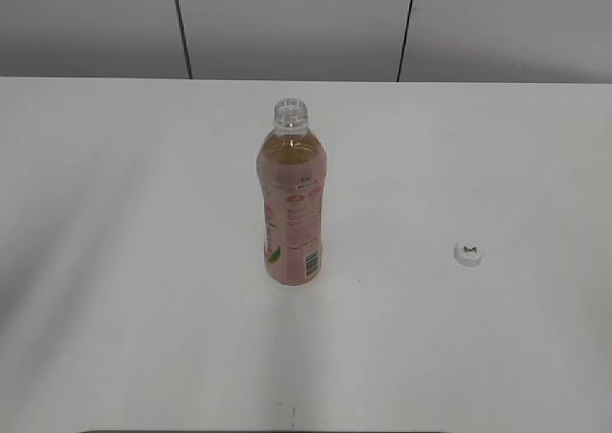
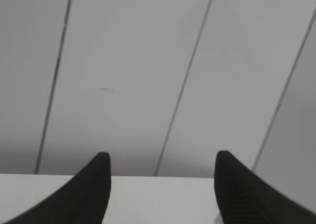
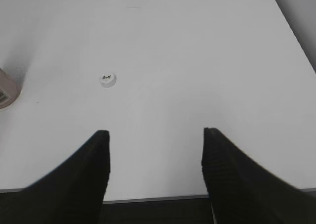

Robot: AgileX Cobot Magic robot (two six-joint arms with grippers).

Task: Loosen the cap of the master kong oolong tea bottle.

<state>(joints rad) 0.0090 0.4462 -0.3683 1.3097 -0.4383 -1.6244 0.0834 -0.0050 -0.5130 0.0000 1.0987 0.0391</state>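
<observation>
Table (image 1: 115, 261) first, white and wide. Master kong oolong tea bottle (image 1: 292, 213) stands upright near mid-table, neck bare, amber tea nearly to the shoulder. Looks weighty w/ that fill, thin clear plastic so walls prob give under squeeze; best hold is the labelled waist, firm not crushing, or it could slop. Left gripper (image 2: 160, 184): jaws apart, nothing between, aimed at the back wall. Right gripper (image 3: 155, 169): jaws spread too, empty, near table edge. Cap (image 1: 468, 253) already off, lying flat well apart to the bottle's right. Tiny, light, stiff, prob slick.
</observation>
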